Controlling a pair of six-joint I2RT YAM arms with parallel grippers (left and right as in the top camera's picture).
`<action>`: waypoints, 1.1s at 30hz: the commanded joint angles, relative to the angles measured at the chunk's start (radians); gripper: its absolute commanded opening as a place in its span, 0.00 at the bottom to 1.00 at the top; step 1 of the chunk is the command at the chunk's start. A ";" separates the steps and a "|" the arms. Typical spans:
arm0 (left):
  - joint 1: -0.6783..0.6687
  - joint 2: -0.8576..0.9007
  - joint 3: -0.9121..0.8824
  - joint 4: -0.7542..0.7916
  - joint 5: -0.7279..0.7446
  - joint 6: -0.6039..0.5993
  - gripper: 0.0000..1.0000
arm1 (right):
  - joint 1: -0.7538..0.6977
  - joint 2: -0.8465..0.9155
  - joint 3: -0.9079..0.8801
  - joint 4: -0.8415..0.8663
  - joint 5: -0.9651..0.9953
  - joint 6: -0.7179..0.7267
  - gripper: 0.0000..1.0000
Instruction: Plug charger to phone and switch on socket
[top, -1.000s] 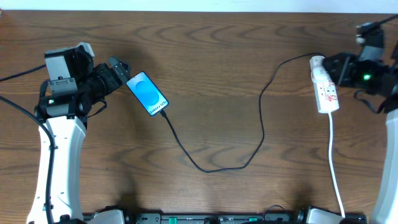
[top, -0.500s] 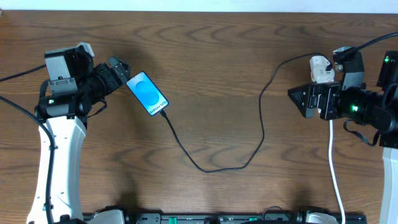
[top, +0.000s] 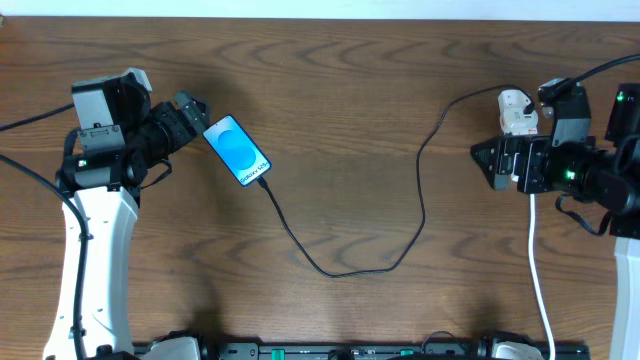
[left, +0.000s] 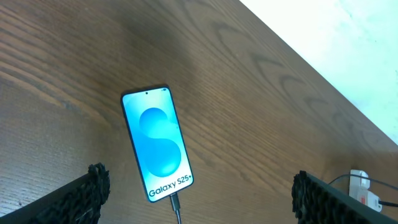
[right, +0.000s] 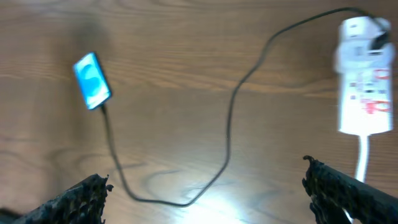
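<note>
The left fingers stand wide apart, empty, beside the phone near the worktop's left edge. The right fingers gape empty over the power strip.

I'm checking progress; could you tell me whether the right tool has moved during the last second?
Yes. In the overhead view the right tool has moved leftward over the narrow white power strip, from its right side.

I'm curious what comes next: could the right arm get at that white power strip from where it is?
Probably yes. The right gripper hangs open close by the socket strip, with nothing between them; only the charger cable runs off from the strip's far end.
</note>
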 joint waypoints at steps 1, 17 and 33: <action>0.002 0.000 0.001 0.000 0.002 0.016 0.95 | 0.008 -0.057 -0.053 0.064 0.147 -0.010 0.99; 0.002 0.000 0.001 0.000 0.002 0.016 0.95 | -0.002 -0.671 -0.734 0.715 0.320 -0.011 0.99; 0.002 0.000 0.001 0.000 0.002 0.016 0.95 | -0.001 -1.091 -1.421 1.465 0.319 -0.010 0.99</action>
